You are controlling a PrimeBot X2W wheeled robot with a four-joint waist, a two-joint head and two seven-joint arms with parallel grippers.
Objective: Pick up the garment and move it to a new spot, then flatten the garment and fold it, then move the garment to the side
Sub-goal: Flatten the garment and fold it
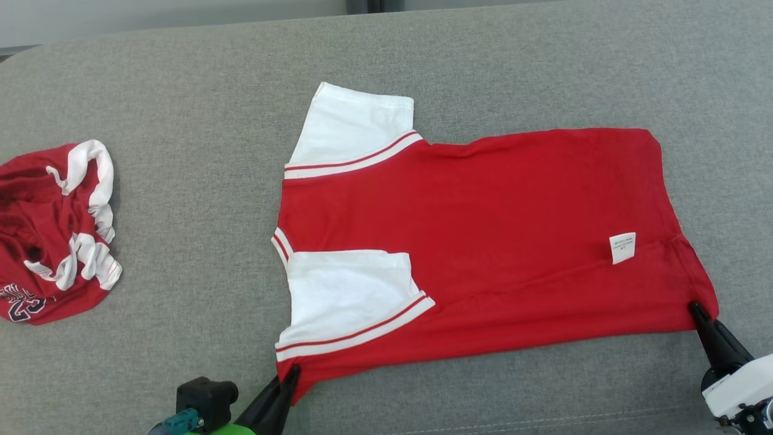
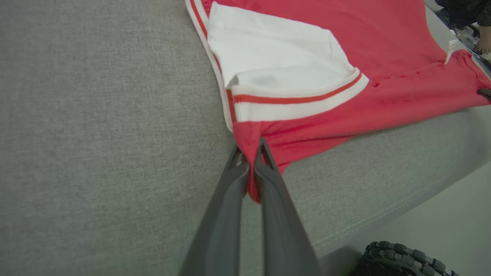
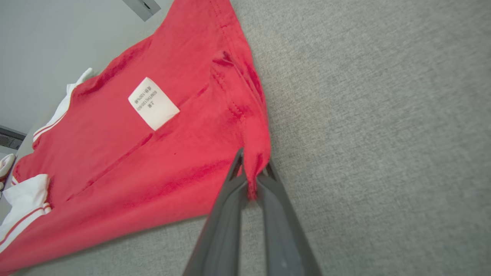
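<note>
Red knit jersey, white sleeves: the garment [image 1: 483,241] lies spread on the grey couch [image 1: 181,121], from centre of the head view out to 3 o'clock. Collar end points to 9 o'clock, hem to 3 o'clock. The near sleeve [image 1: 350,296] is folded in on top of the body. A care label [image 1: 622,248] shows near the hem.

Left fingers [image 1: 290,377] are closed tight on the near collar-side corner, at 7 o'clock of the head view. The left wrist view shows red cloth pinched between the tips. Right fingers [image 1: 697,311] are likewise clamped on the near hem corner, at 4 o'clock, with a nub of fabric poking through between them.

Handling, my read:
- Light, limp, zero stiffness. It will sag and drape between any two grip points.
- The couch weave looks grippy, so dragging probably bunches it. Lift clear instead.
- Not fragile and not slippery. A thin pinch can slip off a single layer.
- Best holds are the corners and hem seams, where the cloth is doubled. The current two-corner hold along the near edge suits a fold toward 12 o'clock.
- Keep the edge taut between the hands, or the folded sleeve shifts.

A second shirt [image 1: 57,232] sits bunched at 9 o'clock, well apart.
</note>
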